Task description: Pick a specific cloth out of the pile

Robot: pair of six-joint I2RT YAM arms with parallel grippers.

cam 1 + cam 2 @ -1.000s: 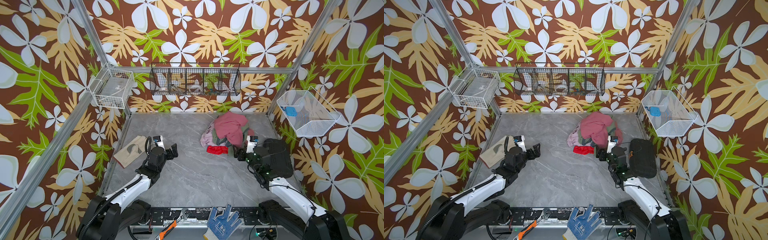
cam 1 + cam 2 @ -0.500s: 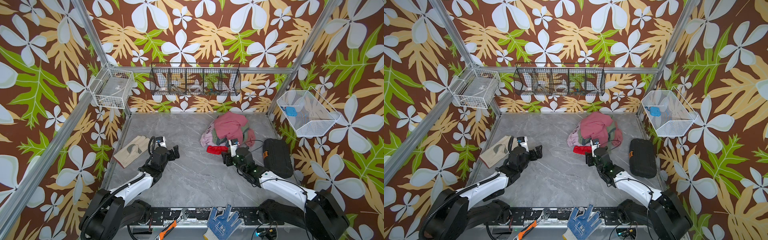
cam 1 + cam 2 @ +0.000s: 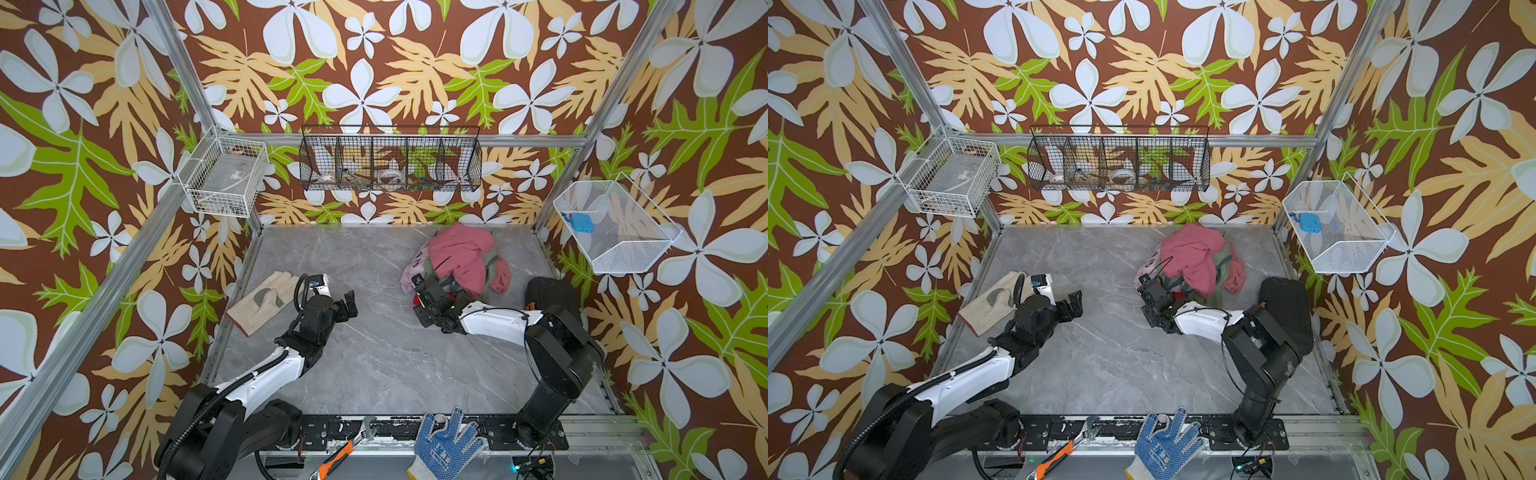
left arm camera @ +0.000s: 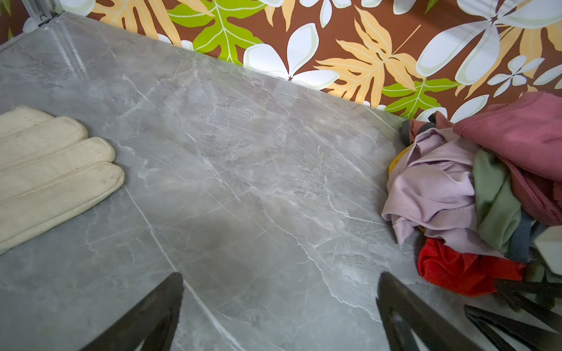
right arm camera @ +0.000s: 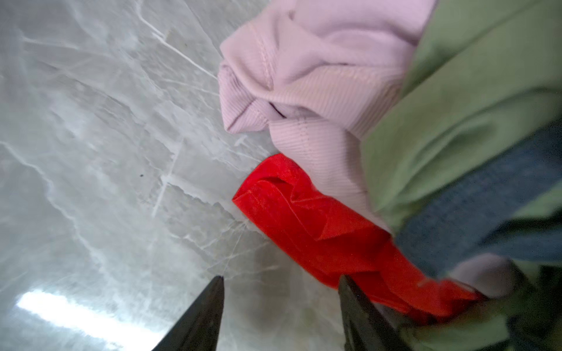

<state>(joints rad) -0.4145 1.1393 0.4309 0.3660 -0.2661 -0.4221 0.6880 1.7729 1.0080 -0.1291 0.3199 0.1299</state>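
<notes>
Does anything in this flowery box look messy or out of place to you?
Mostly the heap of crumpled cloths by the back wall, with a bright red cloth poking out at its foot. A cream fabric glove lies alone on the grey marble table. Nothing looks spilled or broken.

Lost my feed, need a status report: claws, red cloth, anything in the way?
Left claw open, idle. Right claw open at red cloth, no grip yet. Lilac cloth lies over it.

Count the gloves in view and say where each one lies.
2. A cream work glove lies on the table's left edge beside the left arm. A blue-dotted knit glove lies on the front rail. The pile might hide others.
</notes>
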